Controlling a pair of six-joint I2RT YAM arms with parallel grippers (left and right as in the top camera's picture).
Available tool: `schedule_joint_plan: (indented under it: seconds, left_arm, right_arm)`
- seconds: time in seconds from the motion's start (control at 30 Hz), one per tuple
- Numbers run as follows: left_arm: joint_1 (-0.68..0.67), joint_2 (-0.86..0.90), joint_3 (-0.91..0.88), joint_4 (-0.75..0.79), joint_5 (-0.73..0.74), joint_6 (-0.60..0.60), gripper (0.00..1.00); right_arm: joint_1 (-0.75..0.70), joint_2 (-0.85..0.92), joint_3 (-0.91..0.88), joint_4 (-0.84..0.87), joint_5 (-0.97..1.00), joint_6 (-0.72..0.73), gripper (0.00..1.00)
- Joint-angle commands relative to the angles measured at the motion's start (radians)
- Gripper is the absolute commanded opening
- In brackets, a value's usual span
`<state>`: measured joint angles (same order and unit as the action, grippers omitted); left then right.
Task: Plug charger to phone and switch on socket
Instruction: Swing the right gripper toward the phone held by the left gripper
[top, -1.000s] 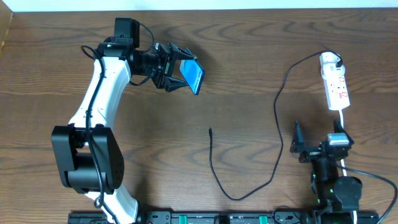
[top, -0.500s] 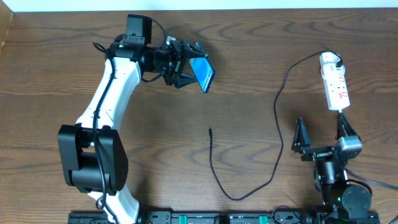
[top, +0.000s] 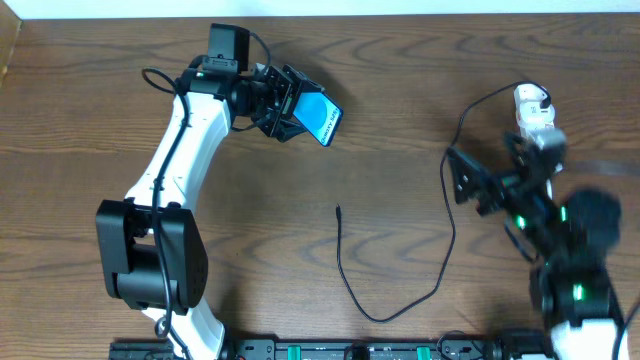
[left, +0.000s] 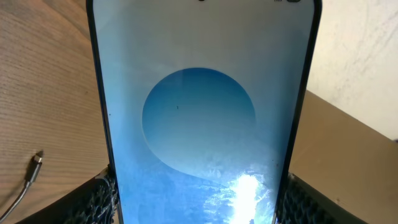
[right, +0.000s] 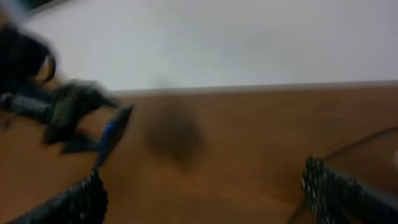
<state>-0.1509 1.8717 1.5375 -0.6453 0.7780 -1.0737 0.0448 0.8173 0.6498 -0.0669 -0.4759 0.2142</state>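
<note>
While the left gripper (top: 302, 110) clamps the phone (top: 324, 118) by its two long edges, the handset sits lifted off the wooden table (top: 400, 60) at the far left-centre, tilted, with its cyan-blue screen facing up and to the right. From the left wrist camera the screen fills the frame, showing a round blue shape, and dark textured pads (left: 102, 199) press against both lower edges.

Lying loose on the table near the centre, nearer than the phone and well apart from it, is the small plug tip (top: 338, 210) of the charger cable (top: 375, 317). That thin black cable runs toward the near edge, loops right, climbs the right side and curves to the far right, where it meets the white power strip (top: 532, 100).

Much of the strip's near end is hidden behind the right arm (top: 575, 250), which is motion-blurred. Just left of the strip hangs the right gripper (top: 492, 170), its jaws spread wide with nothing between them; its own smeared view shows only bare wood there.
</note>
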Motion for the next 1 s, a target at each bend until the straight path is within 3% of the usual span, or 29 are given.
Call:
schedule_joint_plan:
  seconds: [0.0,0.13,0.23,0.33,0.53,0.7,0.97]
  left_arm:
    - [-0.022,-0.041,0.016,0.008,-0.022,-0.035,0.07]
    - [-0.043,-0.041,0.016,0.007,-0.112,-0.067,0.08]
    - [-0.065,-0.041,0.016,0.007,-0.143,-0.092,0.07]
    - [-0.078,-0.041,0.016,0.008,-0.153,-0.116,0.07]
    - [-0.096,-0.041,0.016,0.007,-0.196,-0.164,0.07]
    - [-0.124,-0.041,0.016,0.005,-0.205,-0.189,0.08]
    - [-0.201,-0.041,0.016,-0.008,-0.275,-0.204,0.07]
  right_arm:
    - [0.009,0.207,0.140,0.006,-0.408,0.018,0.99]
    - [0.010,0.397,0.208,0.140,-0.546,0.037,0.99]
    - [0.010,0.528,0.208,0.338,-0.552,0.375,0.99]
    - [0.024,0.619,0.208,0.441,-0.577,0.561,0.99]
    - [0.094,0.742,0.208,0.476,-0.604,0.571,0.99]
    - [0.177,0.811,0.208,0.476,-0.597,0.497,0.99]
    - [0.253,0.838,0.206,0.449,-0.487,0.442,0.98]
